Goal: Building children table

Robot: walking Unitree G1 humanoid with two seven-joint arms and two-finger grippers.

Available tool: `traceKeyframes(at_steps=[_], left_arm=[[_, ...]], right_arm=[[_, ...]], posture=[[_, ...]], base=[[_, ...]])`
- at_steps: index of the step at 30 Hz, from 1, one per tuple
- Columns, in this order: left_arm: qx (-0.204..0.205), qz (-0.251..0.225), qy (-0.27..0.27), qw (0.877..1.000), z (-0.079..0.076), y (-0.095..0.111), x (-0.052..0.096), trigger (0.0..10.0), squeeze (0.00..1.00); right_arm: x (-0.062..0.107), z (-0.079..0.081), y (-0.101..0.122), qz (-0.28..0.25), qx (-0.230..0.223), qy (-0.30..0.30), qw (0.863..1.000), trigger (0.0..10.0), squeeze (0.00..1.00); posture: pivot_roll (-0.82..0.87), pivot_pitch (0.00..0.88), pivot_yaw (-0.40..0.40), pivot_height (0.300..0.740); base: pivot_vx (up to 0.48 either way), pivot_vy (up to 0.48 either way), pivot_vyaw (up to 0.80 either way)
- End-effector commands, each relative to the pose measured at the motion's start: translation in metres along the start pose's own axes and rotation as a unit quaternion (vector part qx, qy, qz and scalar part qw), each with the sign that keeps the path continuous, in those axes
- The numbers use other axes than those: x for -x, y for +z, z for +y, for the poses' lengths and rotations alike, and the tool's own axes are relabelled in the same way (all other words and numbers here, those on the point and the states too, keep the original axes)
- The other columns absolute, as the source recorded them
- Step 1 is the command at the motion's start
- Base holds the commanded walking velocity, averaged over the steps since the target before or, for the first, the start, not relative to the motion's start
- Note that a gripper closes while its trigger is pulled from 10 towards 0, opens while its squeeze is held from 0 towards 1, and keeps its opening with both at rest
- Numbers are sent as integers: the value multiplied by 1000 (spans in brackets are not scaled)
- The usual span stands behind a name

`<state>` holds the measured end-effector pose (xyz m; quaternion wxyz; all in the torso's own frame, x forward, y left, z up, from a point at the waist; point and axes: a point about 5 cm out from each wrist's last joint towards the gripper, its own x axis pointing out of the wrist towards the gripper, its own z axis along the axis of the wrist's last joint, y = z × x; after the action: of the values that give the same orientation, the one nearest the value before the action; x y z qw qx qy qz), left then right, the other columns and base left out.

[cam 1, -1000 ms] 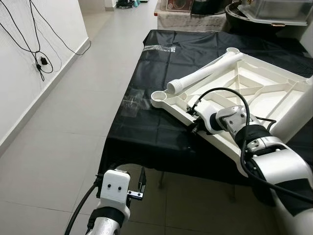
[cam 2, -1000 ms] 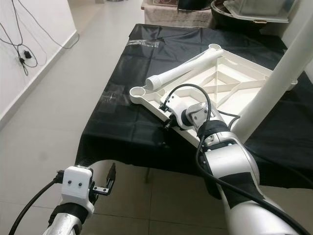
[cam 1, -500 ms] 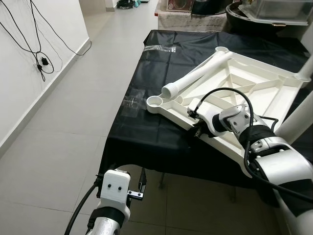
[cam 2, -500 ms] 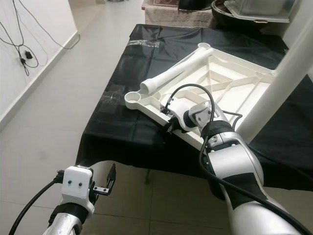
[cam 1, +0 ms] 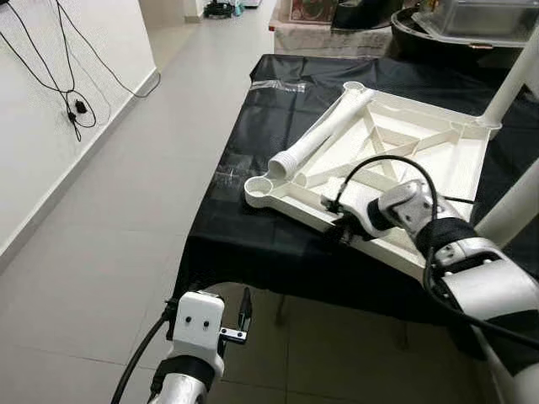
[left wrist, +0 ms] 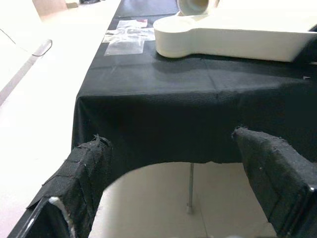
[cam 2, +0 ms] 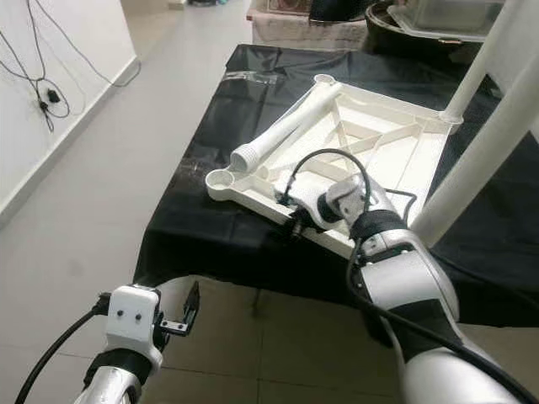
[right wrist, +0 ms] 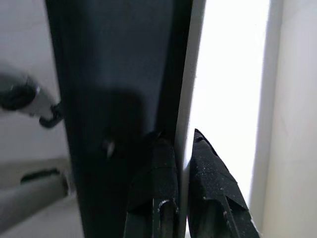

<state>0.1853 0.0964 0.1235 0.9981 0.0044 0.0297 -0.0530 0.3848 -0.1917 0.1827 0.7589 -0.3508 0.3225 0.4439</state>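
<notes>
A white children's tabletop [cam 1: 438,160] lies upside down on the black-covered table [cam 1: 253,244]. A loose white leg [cam 1: 324,135] rests across its ribs, beside the empty corner socket [cam 1: 258,187]. Two fitted legs stand up at the right, one at the far corner [cam 1: 514,76] and one nearer [cam 1: 509,210]. My right gripper [cam 1: 339,231] is shut on the tabletop's near rim [right wrist: 184,99], the thin edge clamped between its pads [right wrist: 161,153]. My left gripper [cam 1: 244,311] hangs open below the table's front edge, its fingers [left wrist: 89,163] apart with nothing between them.
Strips of clear tape are stuck on the cloth at the left edge [cam 1: 227,175] and at the far end [cam 1: 278,84]. Tubs and bins [cam 1: 472,21] crowd the back. Cables [cam 1: 76,105] hang on the left wall beside open tiled floor [cam 1: 101,252].
The tabletop has swung round on the cloth with my right gripper still on its rim; its socket corner now lies nearer the left edge. The left arm has stayed put.
</notes>
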Motion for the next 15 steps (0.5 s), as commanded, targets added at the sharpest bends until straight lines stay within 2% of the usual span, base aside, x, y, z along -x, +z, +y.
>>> traceKeyframes(at_steps=[1,2,3,15], left_arm=[[21,6,-15,1000,-13,-1,2,10000,0],[21,6,-15,1000,-13,-1,2,10000,0],[21,6,-16,1000,-13,-1,2,10000,0],[22,8,-18,1000,-13,-2,1,10000,0]], right_arm=[[-10,12,-5,43,58,60,996,0,0],[-10,12,-5,43,58,60,996,0,0],[-9,14,-6,49,76,78,993,0,0],[-8,12,1,36,101,69,992,0,0]], posture=[[-14,112,-27,740],[-14,112,-27,740],[-14,112,-27,740],[-52,112,-24,740]], base=[[0,0,0],[0,0,0],[0,0,0],[0,0,0]])
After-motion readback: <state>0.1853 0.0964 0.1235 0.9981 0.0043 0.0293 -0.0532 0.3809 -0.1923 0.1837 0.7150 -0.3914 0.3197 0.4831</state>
